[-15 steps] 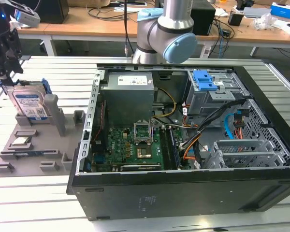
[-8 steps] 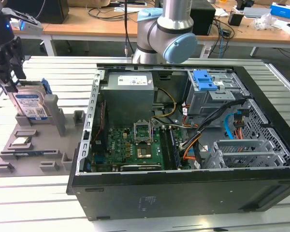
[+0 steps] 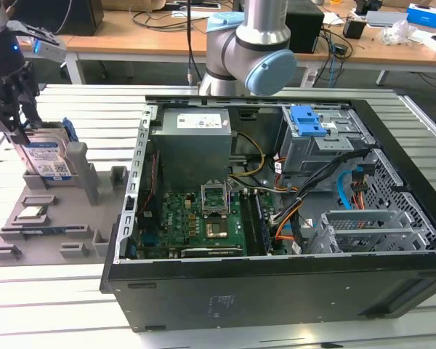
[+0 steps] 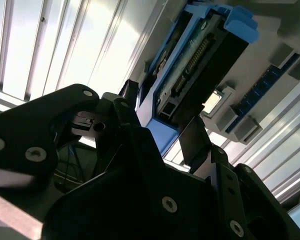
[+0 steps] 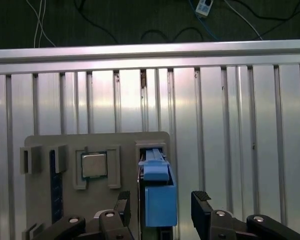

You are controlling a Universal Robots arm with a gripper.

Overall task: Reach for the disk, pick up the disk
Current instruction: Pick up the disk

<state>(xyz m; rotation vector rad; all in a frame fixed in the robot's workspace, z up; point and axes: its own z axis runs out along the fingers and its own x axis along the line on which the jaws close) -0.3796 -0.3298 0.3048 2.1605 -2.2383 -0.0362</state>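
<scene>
The disk [image 3: 48,157] stands on edge in a slot of the grey holder plate [image 3: 73,218] at the exterior view's left, its white-and-blue label facing out. My gripper [image 3: 16,116] hangs right over it. In the first wrist view the disk's blue bracket [image 5: 158,196] lies between the two black fingertips [image 5: 123,204], with a gap on each side. My gripper [image 5: 162,204] is open and straddles the disk without touching it. The second wrist view shows the disk's connector edge [image 4: 192,62] just beyond the gripper [image 4: 162,120].
On the holder plate a small silver chip [image 3: 30,213] sits in a grey frame beside the disk. An open computer case [image 3: 276,211] with a blue latch [image 3: 309,121] on its drive cage stands to the exterior view's right. The slatted metal table's edge [image 5: 150,52] runs beyond the plate.
</scene>
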